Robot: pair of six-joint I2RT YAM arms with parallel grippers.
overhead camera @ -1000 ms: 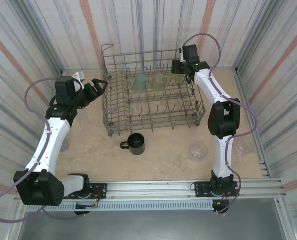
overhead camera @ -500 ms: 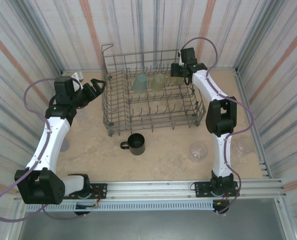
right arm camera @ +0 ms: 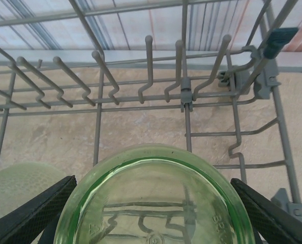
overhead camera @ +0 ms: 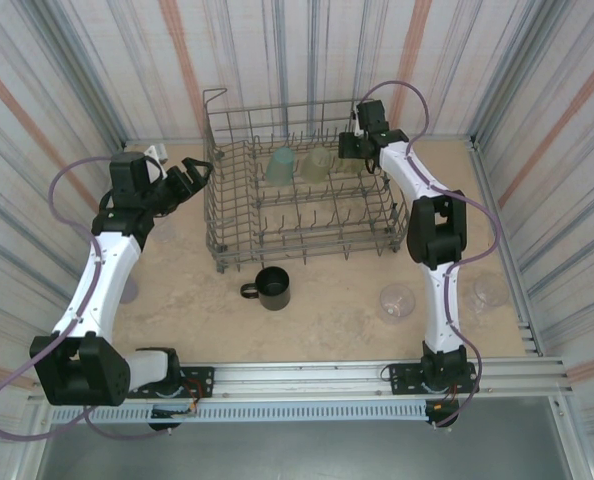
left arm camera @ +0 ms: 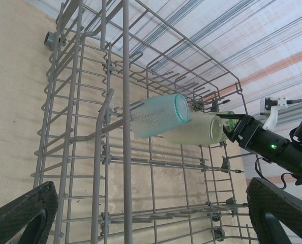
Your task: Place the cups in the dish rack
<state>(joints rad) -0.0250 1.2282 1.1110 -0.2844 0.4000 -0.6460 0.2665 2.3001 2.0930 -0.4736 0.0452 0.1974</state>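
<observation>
the right gripper (right arm camera: 152, 183) has its jaws closed partway around a green tumbler (right arm camera: 156, 203). one dark finger (right arm camera: 31, 213) presses each side of the glass, and the tumbler's round end faces the wrist camera. in the top view this gripper hangs over the far right corner of the dish rack (overhead camera: 215, 215), with the tumbler above a row of upright tines. a pale green tumbler (right arm camera: 11, 188) sits just beside it on the left, and a teal tumbler (overhead camera: 279, 166) lies next in the same far row. both are tipped on the tines.

the left gripper (left arm camera: 150, 185) is spread as wide as it goes and holds nothing. it hovers outside the rack's left wall, pointed in at the wires, well apart from any cup.

a black mug (overhead camera: 272, 288) stands on the table (overhead camera: 327, 300) just in front of the rack's near edge, its handle toward the left. a clear tumbler (overhead camera: 397, 302) rests to its right, near the right arm's lower link. a second clear tumbler (overhead camera: 489, 290) sits beyond that arm, close to the right wall.

the rack's near rows and its whole middle hold no cups. a faint purple tumbler stands between the left arm and the mug, close to the arm. the right gripper works close to the rack's far rim and right-hand wall.
</observation>
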